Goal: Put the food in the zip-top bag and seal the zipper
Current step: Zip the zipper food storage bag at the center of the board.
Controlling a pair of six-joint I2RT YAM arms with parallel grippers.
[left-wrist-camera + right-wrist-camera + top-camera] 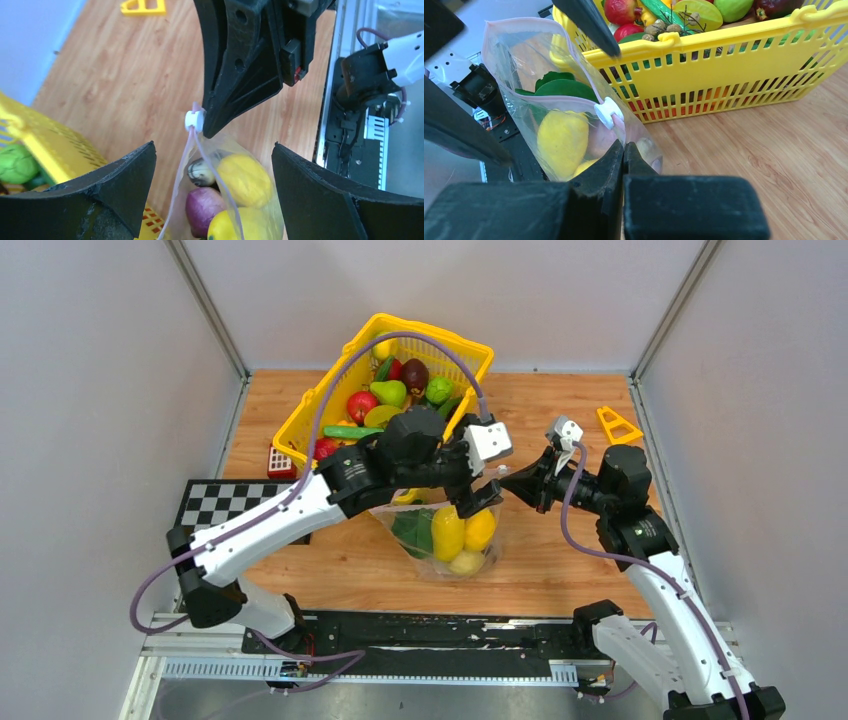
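Both arms reach inward, tips nearly meeting, left pincer [212, 150] spread wide, right pincer [623, 149] clamped closed.

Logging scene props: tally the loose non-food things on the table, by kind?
basket: 1
bag: 1
yellow triangle: 1
red block: 1
checkerboard: 1
Total: 5
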